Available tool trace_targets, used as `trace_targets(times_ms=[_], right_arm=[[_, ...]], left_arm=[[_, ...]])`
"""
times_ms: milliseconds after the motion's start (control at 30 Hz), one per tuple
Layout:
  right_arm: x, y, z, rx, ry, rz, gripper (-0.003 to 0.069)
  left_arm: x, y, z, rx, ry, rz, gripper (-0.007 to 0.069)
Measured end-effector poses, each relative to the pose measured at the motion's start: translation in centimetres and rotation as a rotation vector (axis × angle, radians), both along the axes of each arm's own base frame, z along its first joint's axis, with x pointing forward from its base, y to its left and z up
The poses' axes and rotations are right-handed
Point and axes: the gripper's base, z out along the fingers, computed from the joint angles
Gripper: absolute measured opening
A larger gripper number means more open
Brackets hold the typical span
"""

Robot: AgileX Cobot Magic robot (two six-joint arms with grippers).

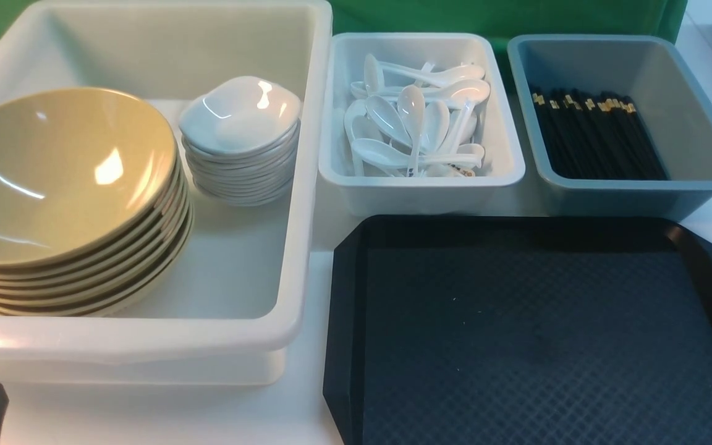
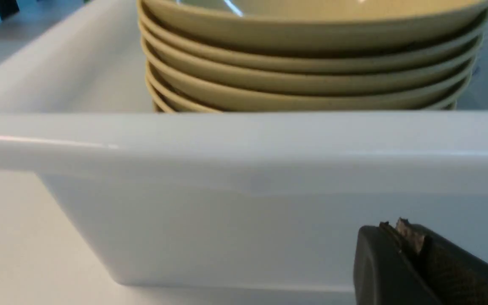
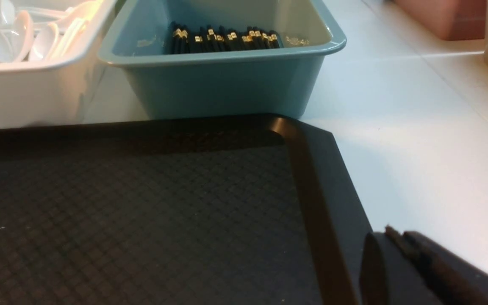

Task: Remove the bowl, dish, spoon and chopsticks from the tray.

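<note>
The black tray (image 1: 517, 346) lies bare at the front right; nothing rests on its diamond-textured surface (image 3: 142, 212). The bowl (image 1: 53, 173) tops a stack of like tan bowls (image 2: 311, 63) in the big white bin (image 1: 146, 337). Beside it, the dish (image 1: 238, 114) tops a stack of white dishes. White spoons (image 1: 413, 123) are heaped in the small white bin (image 1: 421, 181). Black chopsticks (image 1: 597, 139) lie in the grey-blue bin (image 1: 690, 117). My left gripper (image 2: 396, 226) is shut and empty, low in front of the big bin's near wall. My right gripper (image 3: 392, 233) is shut and empty over the tray's right rim.
The three bins stand in a row along the back and left, close against the tray. White tabletop (image 3: 417, 127) stretches to the right of the tray. A pinkish container (image 3: 439, 17) stands far off on that side. A green backdrop (image 1: 517, 15) closes the rear.
</note>
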Motion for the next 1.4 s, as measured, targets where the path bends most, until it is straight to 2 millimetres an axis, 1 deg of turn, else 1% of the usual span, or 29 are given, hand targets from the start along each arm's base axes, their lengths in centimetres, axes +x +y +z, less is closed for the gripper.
trace_targets(times_ms=[1400], right_arm=[[0.00,0.00,0.00,0.001,0.000,0.000,0.0100]], left_arm=[[-0.02,-0.03,0.01,-0.013,-0.003,-0.001,-0.0011]])
